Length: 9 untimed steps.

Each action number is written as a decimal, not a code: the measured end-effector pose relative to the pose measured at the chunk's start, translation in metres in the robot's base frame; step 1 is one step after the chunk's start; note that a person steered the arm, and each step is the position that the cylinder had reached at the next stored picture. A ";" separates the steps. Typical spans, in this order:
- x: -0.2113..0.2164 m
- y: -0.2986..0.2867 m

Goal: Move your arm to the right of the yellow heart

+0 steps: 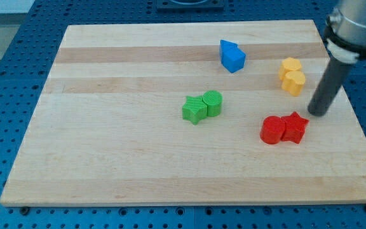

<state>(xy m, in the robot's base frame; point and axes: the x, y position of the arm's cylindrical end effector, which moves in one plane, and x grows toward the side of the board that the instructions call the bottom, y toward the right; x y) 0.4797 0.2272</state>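
My tip [317,114] rests on the wooden surface [126,159] at the view's right side, at the lower end of a straight dark rod that leans up toward the view's top right corner. There is no gripper on this arm, so nothing opens or closes and nothing is held; the tip touches only the surface.

Just left of the tip and a little nearer the view's bottom sits the red star [295,127], close but with a thin gap. The red cylinder [272,130] touches that star on its left. Farther up, left of the rod, the yellow heart [293,82] lies near the tip, apart from it, and a second yellow block [290,65], whose shape I cannot make out, touches it on its far side. No block lies between the tip and the heart.

Well apart to the left, near the middle, the green star [195,109] and green cylinder [212,102] touch each other. Two blue blocks sit together toward the view's top.
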 end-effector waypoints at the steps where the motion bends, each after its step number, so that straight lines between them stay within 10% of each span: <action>1: 0.042 0.000; 4: 0.092 0.000; 9: -0.057 0.040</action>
<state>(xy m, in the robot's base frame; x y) 0.4228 0.2674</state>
